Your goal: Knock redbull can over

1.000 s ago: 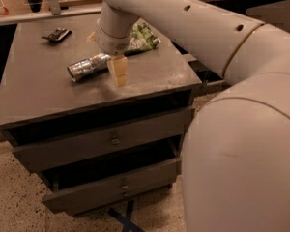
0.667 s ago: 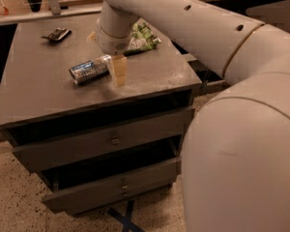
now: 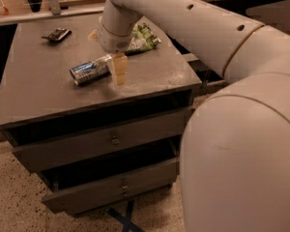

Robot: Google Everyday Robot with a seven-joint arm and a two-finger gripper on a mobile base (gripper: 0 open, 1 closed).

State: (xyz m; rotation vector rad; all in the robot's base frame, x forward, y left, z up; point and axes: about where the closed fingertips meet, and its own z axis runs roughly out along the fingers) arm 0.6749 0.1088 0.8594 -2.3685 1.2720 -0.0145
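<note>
The redbull can (image 3: pixel 89 70), blue and silver, lies on its side on the grey cabinet top (image 3: pixel 38 81), its base toward the left. My gripper (image 3: pixel 118 69) hangs from the white arm just right of the can, its tan fingers (image 3: pixel 119 67) pointing down at the can's top end and close to it or touching it.
A green-and-white snack bag (image 3: pixel 142 37) lies behind the gripper at the back right of the top. A small dark object (image 3: pixel 56 34) lies at the back left. The cabinet has two drawers (image 3: pixel 111 141) standing slightly out. My white arm fills the right side.
The can, lying on its side, has rolled a little in place. The gripper has hardly moved.
</note>
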